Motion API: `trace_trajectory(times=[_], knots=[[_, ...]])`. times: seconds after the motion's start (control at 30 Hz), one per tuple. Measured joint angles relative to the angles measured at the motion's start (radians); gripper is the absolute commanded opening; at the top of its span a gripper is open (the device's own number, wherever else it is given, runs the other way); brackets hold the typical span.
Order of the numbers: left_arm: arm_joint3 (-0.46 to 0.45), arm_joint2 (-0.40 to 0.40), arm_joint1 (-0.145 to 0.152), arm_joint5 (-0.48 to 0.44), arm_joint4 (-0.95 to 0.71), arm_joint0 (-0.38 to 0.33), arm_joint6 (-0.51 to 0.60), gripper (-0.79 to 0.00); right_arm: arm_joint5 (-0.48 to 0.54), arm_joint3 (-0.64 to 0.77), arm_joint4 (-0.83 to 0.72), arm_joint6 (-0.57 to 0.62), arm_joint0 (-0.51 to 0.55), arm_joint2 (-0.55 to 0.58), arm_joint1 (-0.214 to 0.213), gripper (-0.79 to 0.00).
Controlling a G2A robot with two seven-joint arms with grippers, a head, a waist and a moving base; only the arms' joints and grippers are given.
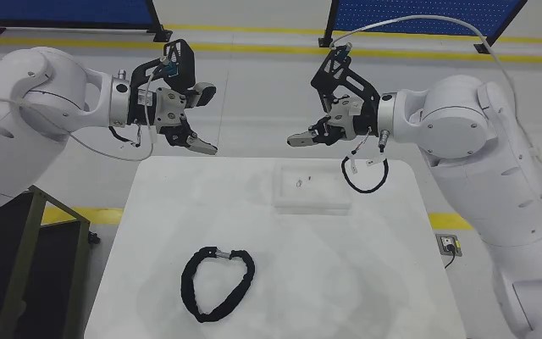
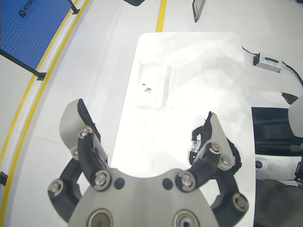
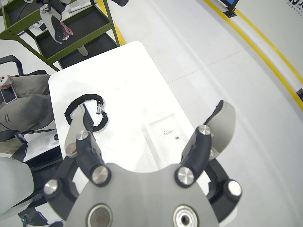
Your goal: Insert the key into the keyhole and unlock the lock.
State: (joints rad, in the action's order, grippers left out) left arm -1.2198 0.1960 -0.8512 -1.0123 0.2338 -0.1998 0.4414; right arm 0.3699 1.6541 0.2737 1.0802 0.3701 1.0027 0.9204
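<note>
Lock [image 1: 188, 285] loop flat; cyl far side, axis L-R | key [image 1: 301, 180] in tray [image 1: 313, 204]

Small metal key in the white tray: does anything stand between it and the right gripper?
Nothing visible does. The small metal key lies uncovered in the shallow white plastic tray, and the open right gripper hangs in the air near it. The black fabric-covered chain lock lies apart from the tray.

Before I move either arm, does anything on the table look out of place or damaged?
Nothing stands out. The lock lies flat in a loop on the table, and the key rests in the tray. The left hand and right hand are open and empty.
</note>
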Motion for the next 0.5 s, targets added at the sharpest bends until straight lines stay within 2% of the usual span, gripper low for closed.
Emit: trace_trajectory(times=[0.27, 0.5], knots=[[0.000, 0.000, 0.000, 0.000, 0.000, 0.000, 0.000, 0.000, -0.032, 0.002, 0.015, -0.025, 0.038, -0.011, 0.000, 0.000], [0.000, 0.000, 0.000, 0.000, 0.000, 0.000, 0.000, 0.000, -0.066, -0.151, -0.014, 0.002, 0.003, -0.093, 0.025, 0.000]])
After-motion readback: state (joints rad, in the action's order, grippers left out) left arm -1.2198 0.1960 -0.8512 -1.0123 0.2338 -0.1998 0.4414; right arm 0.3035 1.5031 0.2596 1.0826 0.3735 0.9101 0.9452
